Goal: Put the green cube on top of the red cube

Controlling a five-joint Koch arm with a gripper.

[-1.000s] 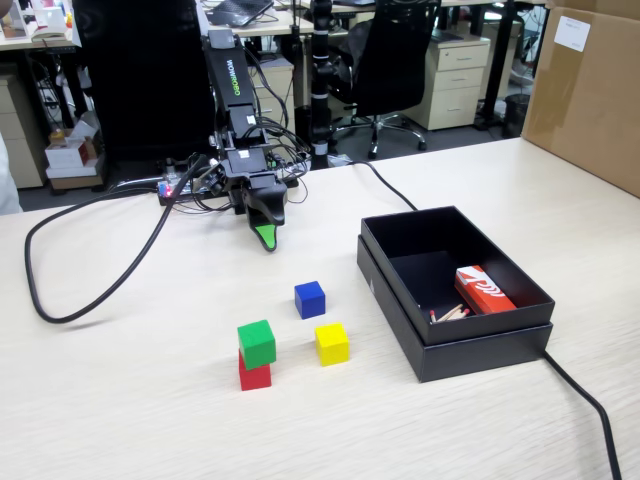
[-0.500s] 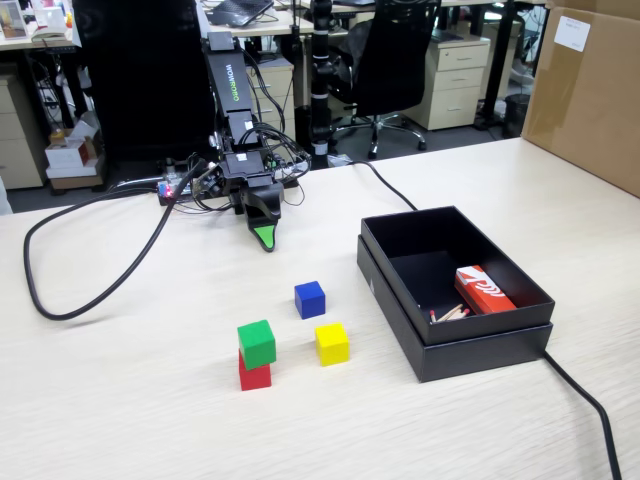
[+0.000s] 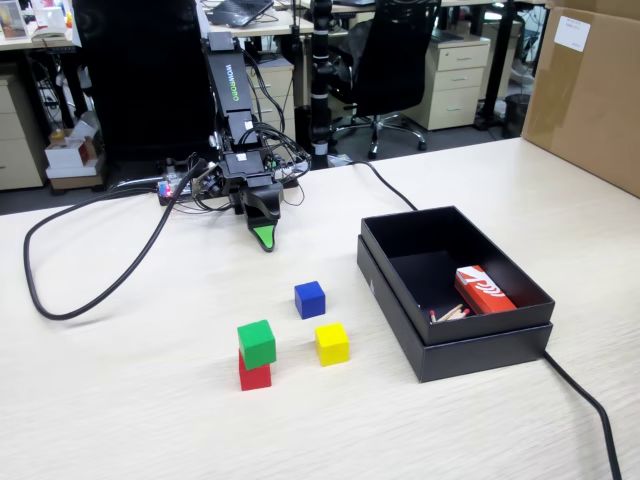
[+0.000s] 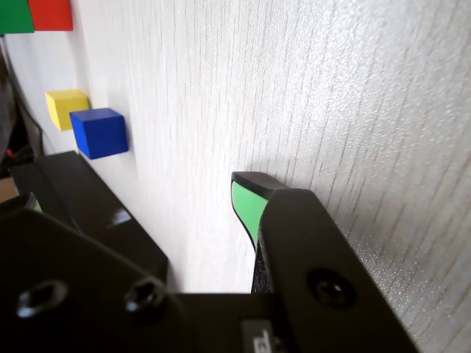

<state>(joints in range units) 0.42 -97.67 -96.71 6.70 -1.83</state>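
The green cube (image 3: 256,342) sits stacked on the red cube (image 3: 255,374); beyond the stack hangs the empty tool (image 3: 264,238), just above the pale surface (image 3: 130,400), its spread impossible to tell.

Pale wood-grain counter (image 3: 150,420) carrying a small red cube (image 3: 254,376), a blue cube (image 3: 309,299), a yellow cube (image 3: 332,343), an open black box (image 3: 480,352) and a black cable (image 3: 90,290).
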